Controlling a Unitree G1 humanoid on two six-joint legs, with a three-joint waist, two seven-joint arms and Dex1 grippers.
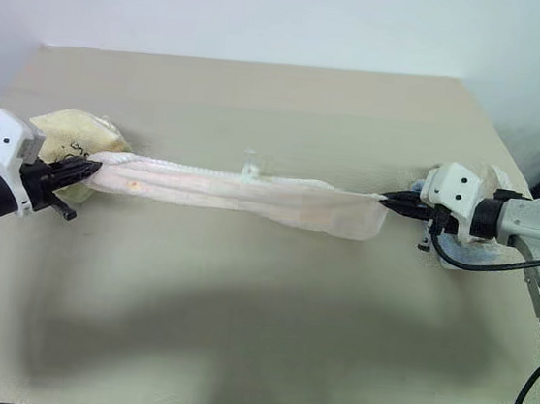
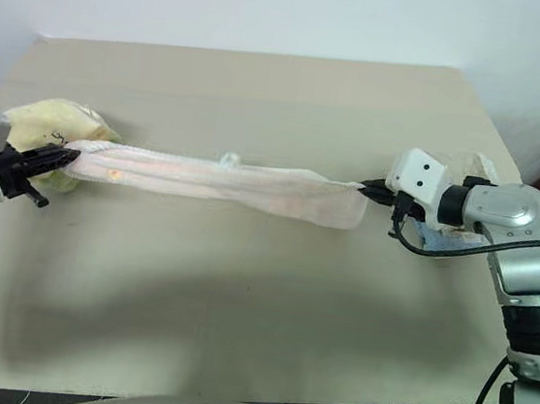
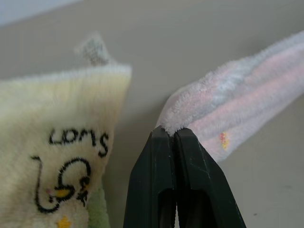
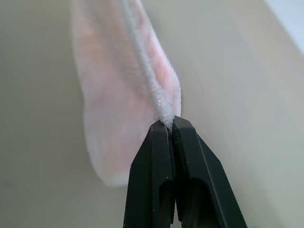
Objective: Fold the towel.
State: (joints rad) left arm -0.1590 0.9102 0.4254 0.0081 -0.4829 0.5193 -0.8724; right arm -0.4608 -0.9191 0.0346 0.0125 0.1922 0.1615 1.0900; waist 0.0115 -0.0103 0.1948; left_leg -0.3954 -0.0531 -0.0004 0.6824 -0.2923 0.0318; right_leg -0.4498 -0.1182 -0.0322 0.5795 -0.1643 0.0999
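The towel [image 1: 237, 190], pale pink-white terry cloth, hangs stretched in a long band above the table between my two grippers, sagging a little at the right end. A small white loop tag [image 1: 250, 169] stands up from its upper edge near the middle. My left gripper [image 1: 91, 170] is shut on the towel's left corner [image 3: 176, 124]. My right gripper [image 1: 389, 200] is shut on the right corner [image 4: 166, 116]. Both pairs of black fingers are pressed together with only the cloth's edge pinched at the tips.
A yellow towel with black print [image 1: 70, 138] lies crumpled on the beige table [image 1: 255, 337] just behind my left gripper. Another pale cloth [image 1: 479, 247] lies under my right arm near the table's right edge. A white wall rises behind the table.
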